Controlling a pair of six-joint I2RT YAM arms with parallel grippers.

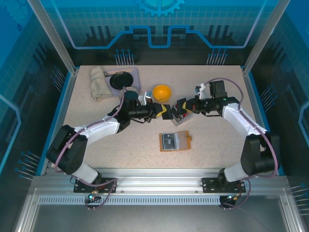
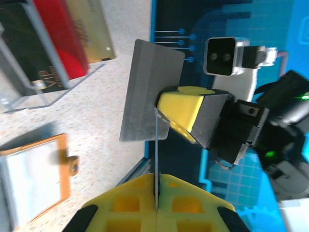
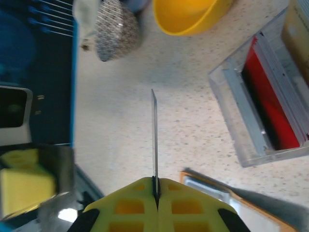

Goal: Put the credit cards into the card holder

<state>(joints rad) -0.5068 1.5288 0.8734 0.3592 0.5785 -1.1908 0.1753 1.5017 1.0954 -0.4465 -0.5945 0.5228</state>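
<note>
My left gripper [image 2: 157, 176] is shut on a thin credit card [image 2: 157, 145] that I see edge-on. Just beyond it, my right gripper [image 1: 179, 110] pinches a second, grey-looking card [image 2: 149, 92] between its yellow pads. From the right wrist, that gripper [image 3: 155, 180] is shut on this card [image 3: 154, 135], which is held at a slant above the table. Both grippers meet at mid-table, the left gripper [image 1: 166, 112] facing the right one. The tan-orange card holder [image 1: 175, 141] lies open and flat in front of them. Red, black and beige cards [image 2: 63, 43] stand in a clear tray [image 3: 241, 125].
An orange bowl [image 1: 161, 92] sits just behind the grippers. A beige cloth [image 1: 99, 82] and a lilac plate [image 1: 134, 72] with a dark object lie at the back left. A patterned bowl [image 3: 116, 29] rests near the orange one. The blue wall runs along the table's edges.
</note>
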